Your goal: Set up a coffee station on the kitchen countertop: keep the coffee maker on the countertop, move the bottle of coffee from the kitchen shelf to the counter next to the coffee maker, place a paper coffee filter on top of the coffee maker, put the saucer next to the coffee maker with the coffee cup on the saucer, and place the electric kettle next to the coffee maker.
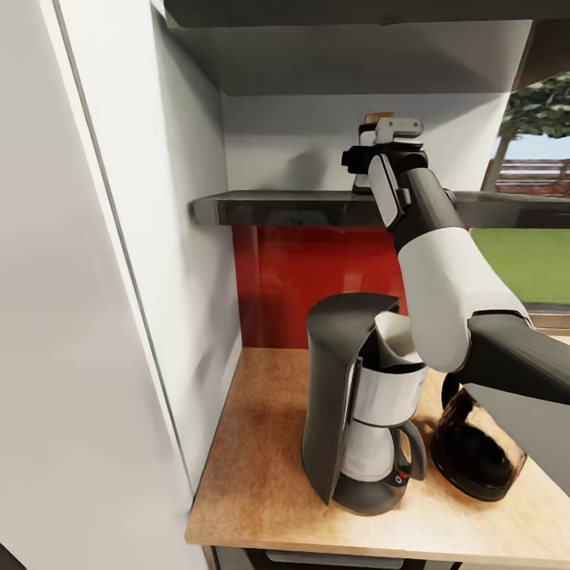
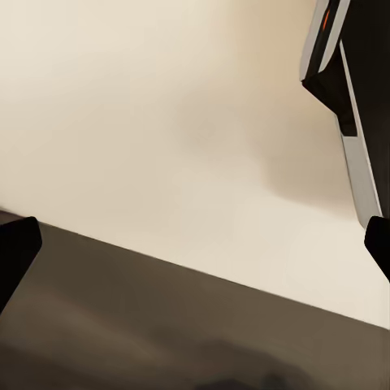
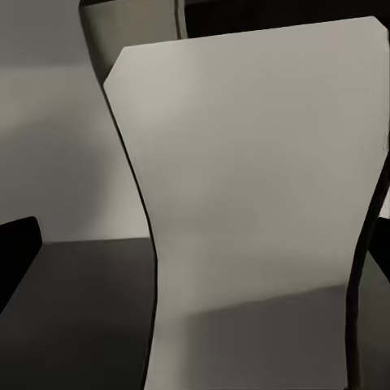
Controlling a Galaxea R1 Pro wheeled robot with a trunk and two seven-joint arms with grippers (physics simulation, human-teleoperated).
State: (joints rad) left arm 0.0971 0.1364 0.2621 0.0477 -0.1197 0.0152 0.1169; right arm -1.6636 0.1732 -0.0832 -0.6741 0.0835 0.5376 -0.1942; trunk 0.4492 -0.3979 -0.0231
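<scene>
Head view: the right gripper (image 1: pixel 372 150) reaches the bottle of coffee (image 1: pixel 370 131) on the kitchen shelf (image 1: pixel 277 207), upper centre; the grip is hidden.

Right wrist view: the bottle's pale label (image 3: pixel 260 187) sits between spread fingers (image 3: pixel 16 252); closing off-centre could tip it.

Left wrist view: the left fingers (image 2: pixel 15 252) are apart, empty.

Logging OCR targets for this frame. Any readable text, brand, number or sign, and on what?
None readable.
bottle of coffee: pale label shows blank, no print.
coffee maker: small red switch on the base, no lettering visible.
electric kettle: no markings visible.
right gripper: no lettering visible.
</scene>
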